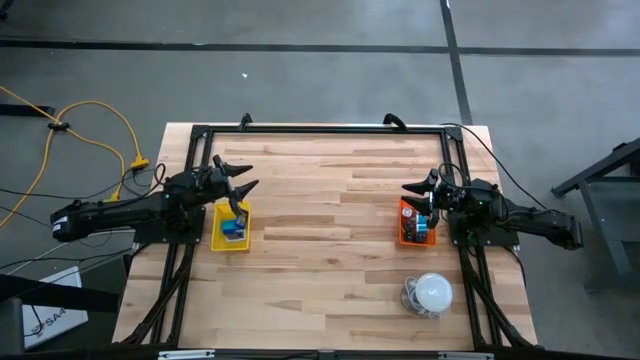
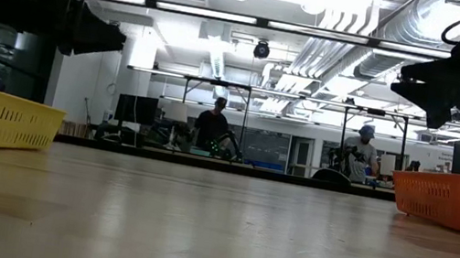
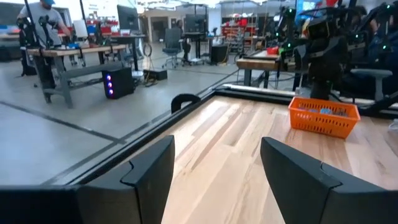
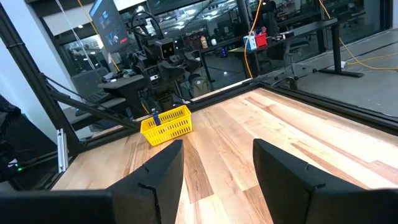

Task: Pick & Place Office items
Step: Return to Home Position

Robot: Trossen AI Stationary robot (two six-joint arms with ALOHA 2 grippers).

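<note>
1. Office items on the left lie inside the yellow tray. Blue pieces and something dark show there (too small to sort further), and none sits on the table beside it.
2. The left gripper hovers over the tray's upper end as the high view shows it, lifted well clear of the rim. Its fingers are apart and hold nothing. I judge this a parked pose rather than a reach.
3. No loose pieces show on the boards between the trays, so the sorting looks complete.
4. The orange tray holds the other share, blue, white and dark bits heaped together (individual pieces cannot be told apart).
5. The right gripper hangs above that tray's upper end, raised over the rim. Its fingers are spread and empty, which suits an arm with nothing left to carry.
6. The white dome with its coiled cable rests on the table nearer the front, apart from the orange tray and outside both containers.
</note>
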